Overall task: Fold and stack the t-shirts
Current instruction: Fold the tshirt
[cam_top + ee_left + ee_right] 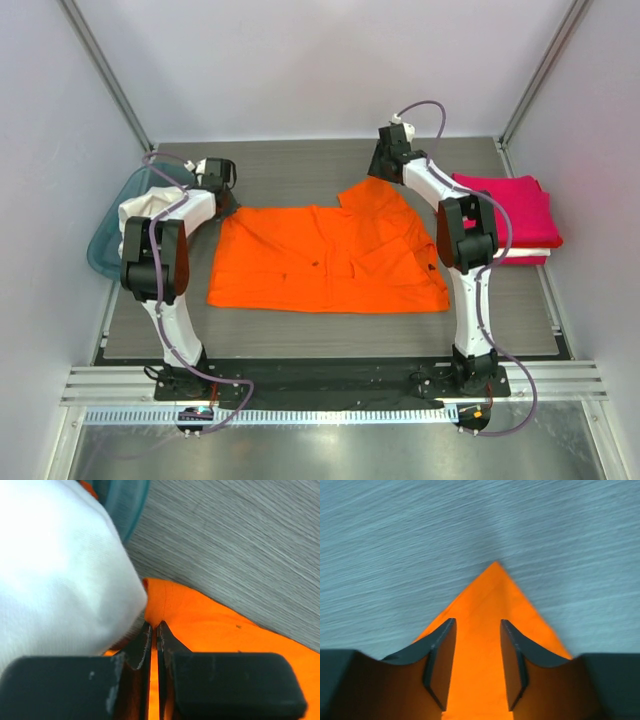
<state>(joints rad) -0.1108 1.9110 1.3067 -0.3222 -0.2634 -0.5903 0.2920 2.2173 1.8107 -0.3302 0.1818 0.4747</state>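
– Orange shirt, where is it from the left gripper?
– Its edge lies just ahead of the tips, and the jaws are pressed nearly together.
– And the right gripper?
– Jaws apart. The shirt's corner points out ahead between them.

My left gripper has its two dark fingers drawn together, with only a thin slit between them. The tips sit right at the edge of the orange shirt, which spreads away to the right over the grey table. I cannot tell whether any cloth is pinched. A bulky white cloth fills the left, just beside the fingers. The teal tub rim shows behind it.
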